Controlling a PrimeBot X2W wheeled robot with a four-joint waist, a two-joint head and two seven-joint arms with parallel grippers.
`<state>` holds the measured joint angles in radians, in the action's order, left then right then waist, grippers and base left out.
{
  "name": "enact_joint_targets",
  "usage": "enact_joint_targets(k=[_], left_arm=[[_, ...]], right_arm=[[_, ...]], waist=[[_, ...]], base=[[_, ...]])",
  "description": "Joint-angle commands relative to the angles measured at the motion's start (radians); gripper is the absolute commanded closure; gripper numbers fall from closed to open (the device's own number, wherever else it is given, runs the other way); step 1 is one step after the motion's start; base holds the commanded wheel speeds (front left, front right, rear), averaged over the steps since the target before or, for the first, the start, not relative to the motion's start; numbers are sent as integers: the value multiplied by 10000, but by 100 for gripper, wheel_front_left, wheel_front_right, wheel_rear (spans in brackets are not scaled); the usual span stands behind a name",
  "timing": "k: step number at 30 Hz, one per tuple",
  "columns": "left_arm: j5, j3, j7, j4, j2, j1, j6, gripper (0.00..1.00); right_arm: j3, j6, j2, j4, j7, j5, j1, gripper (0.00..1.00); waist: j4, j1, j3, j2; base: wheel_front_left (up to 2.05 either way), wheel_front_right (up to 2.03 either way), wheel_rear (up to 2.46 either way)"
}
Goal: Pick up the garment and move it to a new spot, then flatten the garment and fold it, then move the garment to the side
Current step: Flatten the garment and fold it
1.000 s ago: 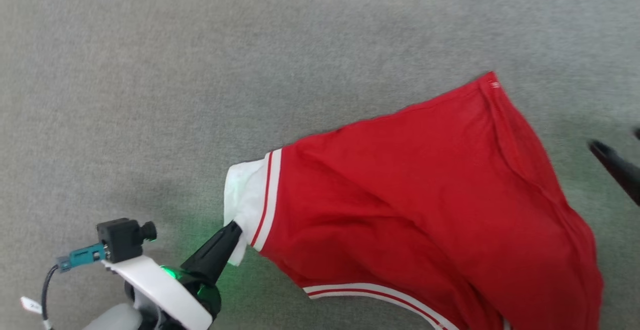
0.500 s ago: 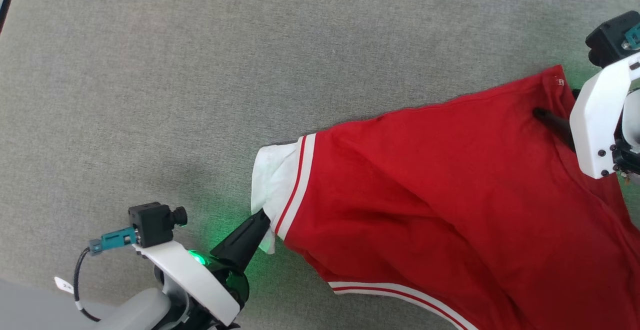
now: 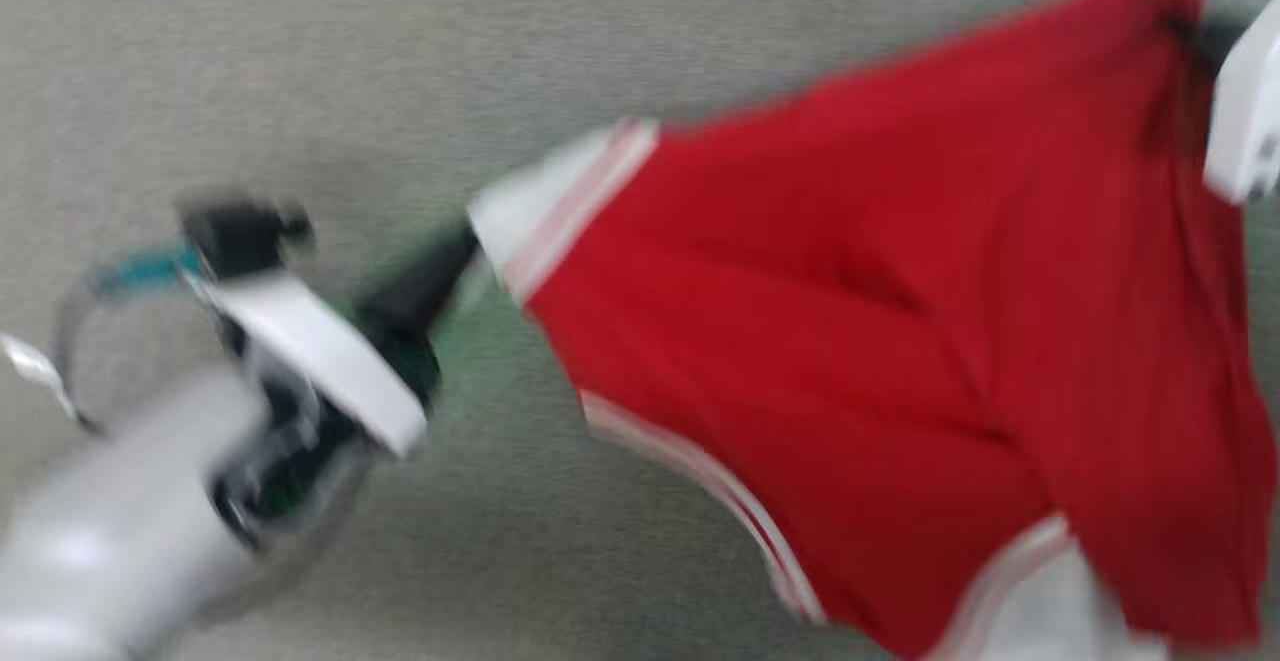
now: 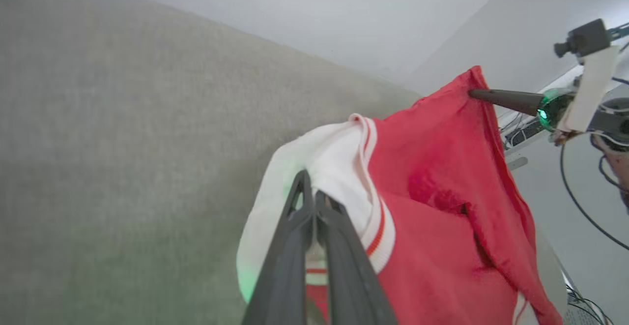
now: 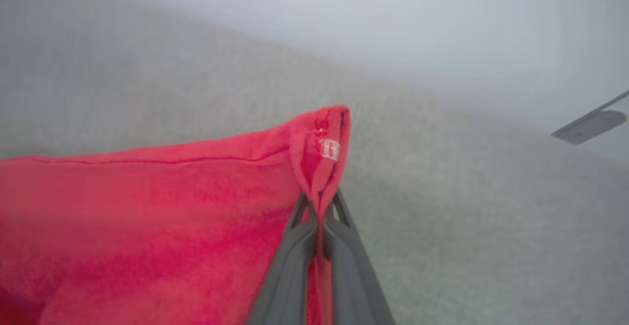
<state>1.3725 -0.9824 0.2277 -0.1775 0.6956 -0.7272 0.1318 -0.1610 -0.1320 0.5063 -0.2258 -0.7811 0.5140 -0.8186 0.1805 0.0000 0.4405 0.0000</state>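
One garment (image 3: 850, 341): red, white sleeve (image 4: 319, 167), striped trim. Two sets of jaws, both clenched. One grey felt-like surface (image 4: 98, 118) below; pale wall (image 4: 344, 20) beyond; cables (image 4: 521, 129) off behind right arm. Clamped at white sleeve by left jaws, at red hem corner (image 5: 319, 138) with small white tag by right jaws. Stretched between both, probably raised off surface; head view too blurred for certainty.
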Motion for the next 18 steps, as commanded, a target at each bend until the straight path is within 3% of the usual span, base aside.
enact_joint_targets(k=[1, 10, 18], left_arm=[[22, 107, -47, -73, 115, -384, -27, 100], [919, 1669, -481, -2139, 566, -4964, -27, 100], [14, 2424, 67, -4574, 223, -8874, -41, 100]], right_arm=[[141, 26, -172, -139, 208, -109, -278, 100], [1344, 29, -1572, -2071, 2242, -1641, -4037, 100], [2031, 52, -1740, -3397, 4065, -2758, -6366, 100]], waist=[[-325, 0, 29, 0], [-1657, 0, 757, 0], [-2032, 0, 878, 0]], base=[[0, 0, 0], [0, 0, 0], [0, 0, 0]])
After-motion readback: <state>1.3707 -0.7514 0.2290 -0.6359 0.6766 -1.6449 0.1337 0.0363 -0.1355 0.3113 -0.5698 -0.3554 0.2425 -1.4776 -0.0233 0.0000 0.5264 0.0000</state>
